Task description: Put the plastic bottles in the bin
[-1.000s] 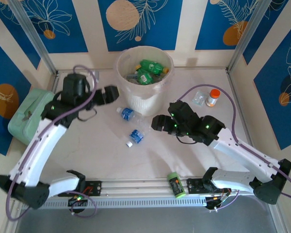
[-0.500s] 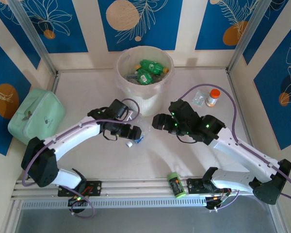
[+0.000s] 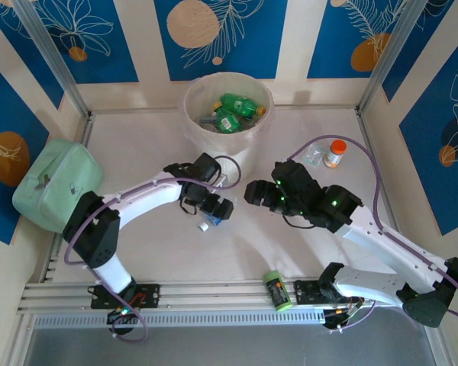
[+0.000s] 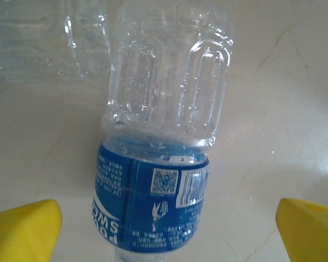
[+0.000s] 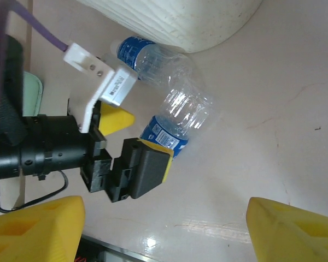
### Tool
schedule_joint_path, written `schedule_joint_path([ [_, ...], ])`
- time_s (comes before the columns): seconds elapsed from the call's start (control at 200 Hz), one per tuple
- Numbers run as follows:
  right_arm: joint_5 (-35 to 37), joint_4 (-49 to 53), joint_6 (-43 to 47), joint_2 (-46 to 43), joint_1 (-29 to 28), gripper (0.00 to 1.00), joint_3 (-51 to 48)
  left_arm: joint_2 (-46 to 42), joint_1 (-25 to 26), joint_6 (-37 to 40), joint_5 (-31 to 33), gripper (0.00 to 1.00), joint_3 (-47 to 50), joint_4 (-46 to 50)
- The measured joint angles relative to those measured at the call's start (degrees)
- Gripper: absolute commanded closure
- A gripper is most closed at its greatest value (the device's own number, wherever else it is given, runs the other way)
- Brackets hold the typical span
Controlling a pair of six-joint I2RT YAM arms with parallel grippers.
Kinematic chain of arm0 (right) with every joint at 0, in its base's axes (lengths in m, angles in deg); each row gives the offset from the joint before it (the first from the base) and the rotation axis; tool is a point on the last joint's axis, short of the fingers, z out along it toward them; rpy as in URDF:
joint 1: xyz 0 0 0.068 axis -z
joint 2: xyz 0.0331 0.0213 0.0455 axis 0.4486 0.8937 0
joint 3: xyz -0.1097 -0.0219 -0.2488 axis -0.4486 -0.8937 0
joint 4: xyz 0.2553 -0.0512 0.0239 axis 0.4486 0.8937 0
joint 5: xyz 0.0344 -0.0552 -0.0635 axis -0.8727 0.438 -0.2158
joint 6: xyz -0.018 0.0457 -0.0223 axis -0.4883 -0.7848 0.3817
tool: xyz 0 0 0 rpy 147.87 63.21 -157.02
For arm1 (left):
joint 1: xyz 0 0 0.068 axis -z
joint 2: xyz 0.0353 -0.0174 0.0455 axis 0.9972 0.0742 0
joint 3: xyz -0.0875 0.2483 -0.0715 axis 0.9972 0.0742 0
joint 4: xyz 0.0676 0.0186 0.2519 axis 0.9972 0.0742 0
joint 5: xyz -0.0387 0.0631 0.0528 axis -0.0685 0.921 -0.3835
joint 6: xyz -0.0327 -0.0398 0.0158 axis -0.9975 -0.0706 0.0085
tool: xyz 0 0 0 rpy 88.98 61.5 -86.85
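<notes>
The left gripper (image 3: pixel 216 207) hung low over a clear bottle (image 4: pixel 164 164) that lay on the tabletop (image 3: pixel 153 252) just in front of the bin (image 3: pixel 244 149). Its jaws stood spread wide, one yellow tip on each side of the blue label and neither touching it, so nothing was held. From the right wrist, the clear bottle (image 5: pixel 177 117) showed its label end under the left jaws and its bare body pointing toward the bin. A second bottle (image 5: pixel 153 57) lay just beside it, close to the foot of the bin, and green bottles (image 3: pixel 233 110) already sat inside. The right gripper (image 3: pixel 252 191) hovered near, to the right of the pair, jaws apart and empty.

The step in hand looked like the grasp. To do it well, the left jaws needed to drop until the tips bracketed the widest line, then close across the labelled part, which seemed stiffer than the thin ribbed body. A squeeze on the ribbed body would likely crumple it or squirt it out. The close had to be gentle, since so light and round a thing may roll. Then a straight lift clear of the neighbour, a rise above the rim, and a release over the middle of the bin
</notes>
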Motion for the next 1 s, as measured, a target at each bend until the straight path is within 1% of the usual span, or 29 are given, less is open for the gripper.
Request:
schedule_joint_path([
  [0.215,0.4,0.5,-0.4,-1.8,0.2,0.22,-0.3,2.4,0.7,1.3,2.7,0.01,-0.2,0.7],
  [0.345,0.4,0.5,-0.6,-1.8,0.2,0.22,-0.3,3.3,0.7,1.7,3.6,0.04,-0.2,0.6],
  [0.545,0.8,0.6,-0.6,-1.8,0.2,0.22,-0.3,5.4,1.0,2.2,3.8,0.12,-0.2,0.2],
  [1.0,1.2,0.7,-0.6,-1.8,0.3,0.22,-0.3,5.4,1.7,2.3,3.6,0.34,0.6,-1.6],
])
